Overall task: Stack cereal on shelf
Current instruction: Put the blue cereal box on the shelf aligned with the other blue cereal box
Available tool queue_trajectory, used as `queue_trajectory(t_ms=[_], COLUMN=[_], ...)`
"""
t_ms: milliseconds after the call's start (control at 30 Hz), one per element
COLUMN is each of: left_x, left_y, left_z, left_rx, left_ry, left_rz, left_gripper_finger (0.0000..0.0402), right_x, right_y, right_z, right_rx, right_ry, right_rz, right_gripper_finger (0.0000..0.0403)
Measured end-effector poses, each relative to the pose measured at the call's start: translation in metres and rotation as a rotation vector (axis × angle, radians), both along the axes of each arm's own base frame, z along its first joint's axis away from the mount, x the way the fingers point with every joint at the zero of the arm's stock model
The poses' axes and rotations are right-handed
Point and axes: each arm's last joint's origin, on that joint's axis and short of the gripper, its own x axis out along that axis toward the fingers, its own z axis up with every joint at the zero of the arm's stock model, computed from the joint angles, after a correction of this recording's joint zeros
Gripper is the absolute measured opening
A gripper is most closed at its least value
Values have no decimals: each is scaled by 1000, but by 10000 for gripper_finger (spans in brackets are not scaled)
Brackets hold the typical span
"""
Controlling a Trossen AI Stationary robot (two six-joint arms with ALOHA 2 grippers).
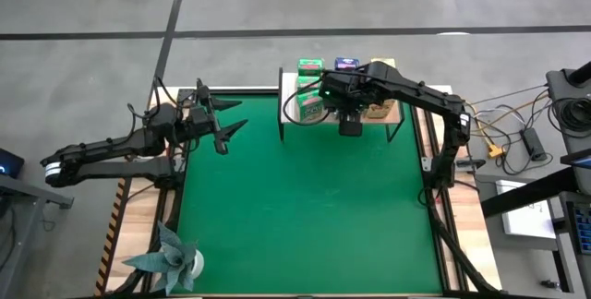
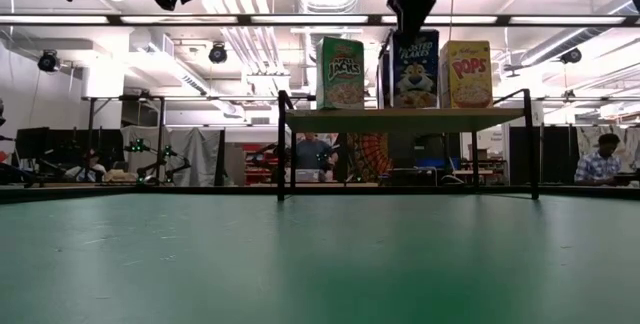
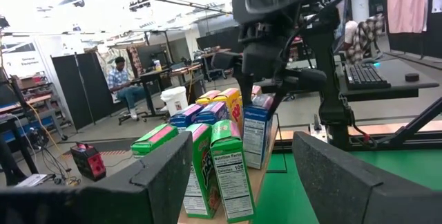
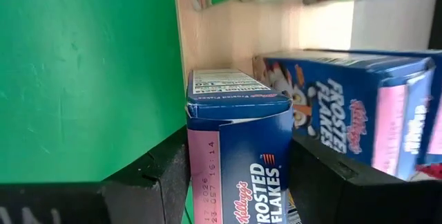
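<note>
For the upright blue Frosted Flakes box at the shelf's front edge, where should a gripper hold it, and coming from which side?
Grip the blue Frosted Flakes cardboard box near its top, across its narrow width, coming from above. It stands upright between the green box and yellow box on the wooden shelf. The right gripper is opening around it there.

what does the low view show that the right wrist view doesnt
Only the low view shows the shelf on its black legs with three upright boxes in front: green box, blue box and yellow box, plus people in the room behind. Only the right wrist view shows the right tool with a finger either side of a blue Frosted Flakes box, a second blue box beside it, and the wooden board up close. Both share the blue cereal and the right arm at the shelf.
</note>
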Motion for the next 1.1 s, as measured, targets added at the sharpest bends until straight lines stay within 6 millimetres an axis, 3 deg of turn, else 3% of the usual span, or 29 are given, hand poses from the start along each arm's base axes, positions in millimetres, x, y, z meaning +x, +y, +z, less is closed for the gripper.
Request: queue_trajectory(t_ms=[433, 1100], left_x=[0, 0], left_y=[0, 0], left_z=[0, 0], left_rx=[0, 0], left_ry=[0, 0], left_rz=[0, 0], left_gripper_finger=[233, 233], right_x=[0, 7], right_y=[-5, -8], right_z=[-3, 0], right_rx=[-6, -38], right_ry=[8, -49], right_rz=[10, 55], right_gripper_finger=[225, 226])
